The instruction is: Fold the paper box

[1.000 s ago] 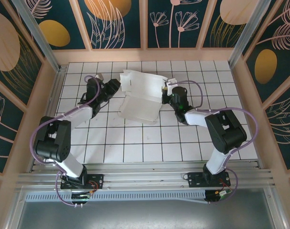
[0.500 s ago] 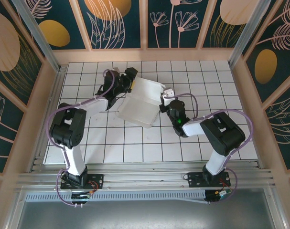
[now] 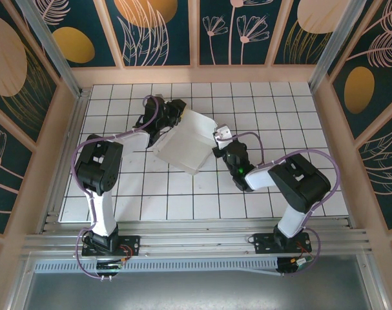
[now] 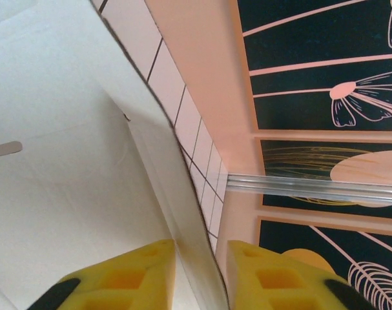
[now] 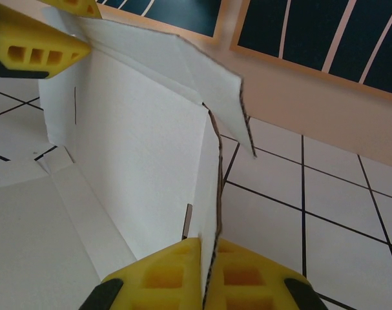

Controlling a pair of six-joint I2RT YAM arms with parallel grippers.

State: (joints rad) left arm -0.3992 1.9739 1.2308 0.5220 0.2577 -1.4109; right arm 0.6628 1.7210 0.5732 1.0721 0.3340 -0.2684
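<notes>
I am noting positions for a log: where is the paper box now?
In the top view, the paper box sits on the tiled table between both arms: the left end effector straddles its far-left wall, the right end effector pinches its right wall.

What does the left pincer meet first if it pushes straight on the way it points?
The box: one upright panel stands inside the left pincer, between its jaws, so it would likely ride further onto that panel. Depth beyond is unclear.

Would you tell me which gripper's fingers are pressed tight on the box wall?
The right gripper: it pinches the paper box wall; the left gripper straddles one loosely.
</notes>
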